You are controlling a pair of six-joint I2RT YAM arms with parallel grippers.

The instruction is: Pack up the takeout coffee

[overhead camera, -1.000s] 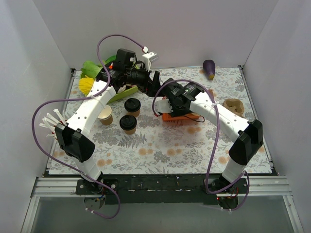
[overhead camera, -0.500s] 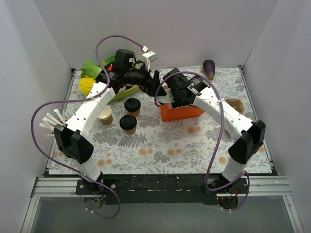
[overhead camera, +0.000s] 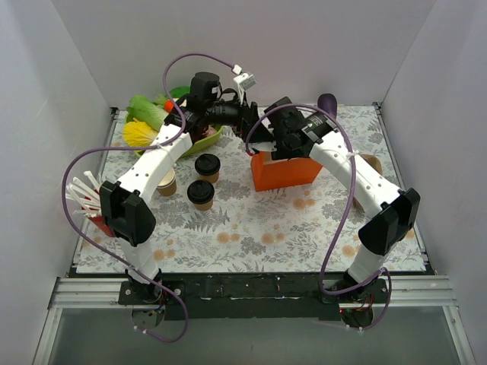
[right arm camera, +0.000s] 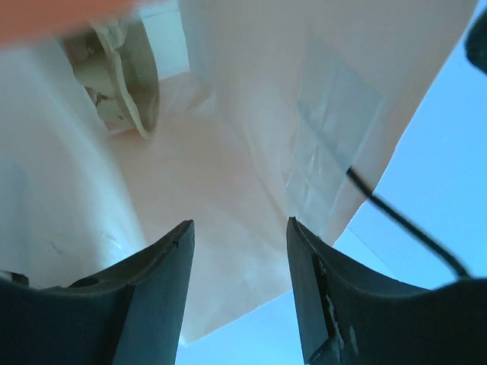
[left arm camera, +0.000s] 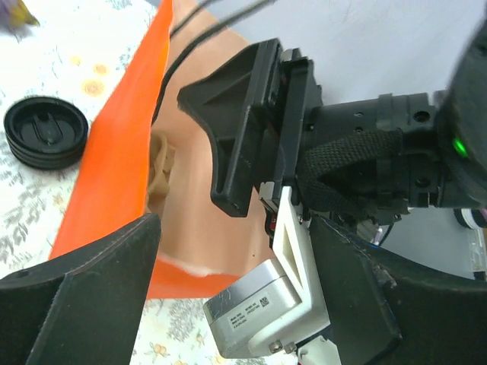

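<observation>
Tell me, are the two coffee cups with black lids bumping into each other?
Apart. The top view shows one lidded cup behind the other lidded cup, with a strip of brown cup showing between their lids.

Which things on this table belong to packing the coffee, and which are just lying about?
Belongs to the job:
- two lidded coffee cups
- open paper cup
- orange paper bag, with the right claw in its mouth

Lying about:
- eggplant
- yellow and green items at the far left corner
- white straws at the left edge
</observation>
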